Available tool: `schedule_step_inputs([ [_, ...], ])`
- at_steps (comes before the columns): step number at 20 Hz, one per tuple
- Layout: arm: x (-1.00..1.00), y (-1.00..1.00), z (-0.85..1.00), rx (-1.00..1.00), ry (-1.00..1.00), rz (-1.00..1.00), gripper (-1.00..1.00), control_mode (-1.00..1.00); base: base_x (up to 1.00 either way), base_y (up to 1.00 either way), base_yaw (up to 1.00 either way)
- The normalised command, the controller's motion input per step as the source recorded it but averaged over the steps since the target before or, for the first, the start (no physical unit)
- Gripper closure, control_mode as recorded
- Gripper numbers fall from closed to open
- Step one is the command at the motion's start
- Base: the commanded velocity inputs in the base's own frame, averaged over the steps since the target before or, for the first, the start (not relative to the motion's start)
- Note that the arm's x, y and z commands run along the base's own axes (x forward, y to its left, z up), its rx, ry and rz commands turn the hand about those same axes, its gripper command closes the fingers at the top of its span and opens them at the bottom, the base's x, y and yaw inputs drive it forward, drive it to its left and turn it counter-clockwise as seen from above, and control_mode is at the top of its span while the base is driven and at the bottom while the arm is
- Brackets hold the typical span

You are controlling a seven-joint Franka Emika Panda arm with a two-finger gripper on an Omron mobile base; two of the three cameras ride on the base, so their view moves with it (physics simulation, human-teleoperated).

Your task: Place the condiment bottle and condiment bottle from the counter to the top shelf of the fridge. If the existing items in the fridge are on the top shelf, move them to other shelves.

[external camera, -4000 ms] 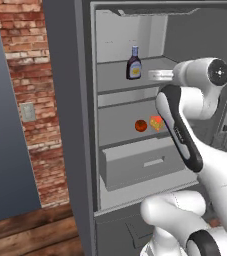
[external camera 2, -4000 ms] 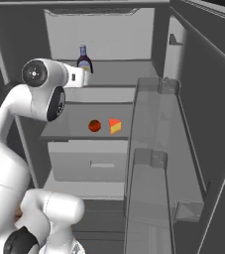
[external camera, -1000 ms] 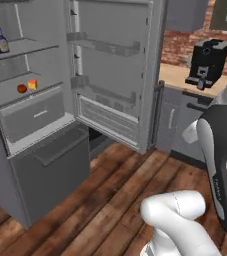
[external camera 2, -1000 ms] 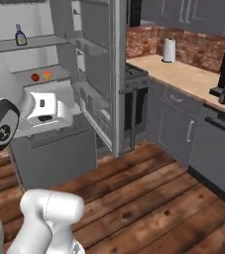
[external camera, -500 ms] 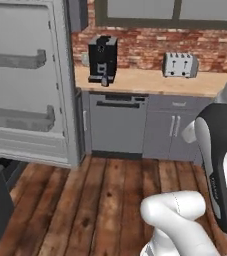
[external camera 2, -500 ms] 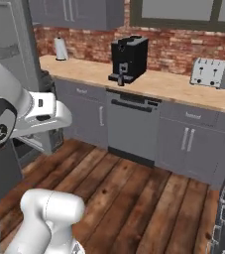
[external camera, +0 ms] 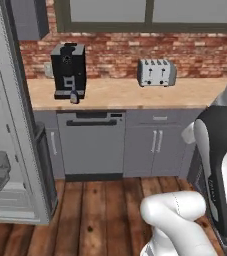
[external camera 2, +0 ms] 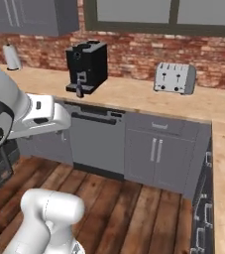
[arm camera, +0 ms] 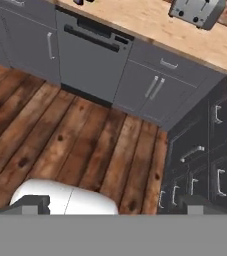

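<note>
Facing wood-grain counter (external camera: 120,94), boxy black coffee machine (external camera: 68,70), ribbed chrome toaster (external camera: 156,72) (fingers apart)

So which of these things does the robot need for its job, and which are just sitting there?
For the job: long beige wood-grain counter; open grey fridge door; maybe the small dark bottle-like thing on that counter, too small to be sure.
Just lying about: black coffee machine; silver toaster; white paper roll; grey dishwasher.
</note>
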Motion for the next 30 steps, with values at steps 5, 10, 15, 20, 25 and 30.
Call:
schedule_step_inputs([
  [5,0.0,0.0,0.0,0.0,0.0,0.0,-1.0,1.0,1.0,0.16,-0.1],
  [10,0.0,0.0,0.0,0.0,0.0,0.0,-1.0,1.0,1.0,0.53,-0.09],
  [15,0.0,0.0,0.0,0.0,0.0,0.0,-1.0,1.0,0.94,0.68,-0.01],
  [20,0.0,0.0,0.0,0.0,0.0,0.0,-1.0,1.0,0.78,0.14,0.0],
  [25,0.0,0.0,0.0,0.0,0.0,0.0,-1.0,1.0,0.56,0.0,0.0],
  [30,0.56,0.13,-0.27,0.0,0.03,0.02,-1.0,-1.0,0.0,0.0,0.0],
])
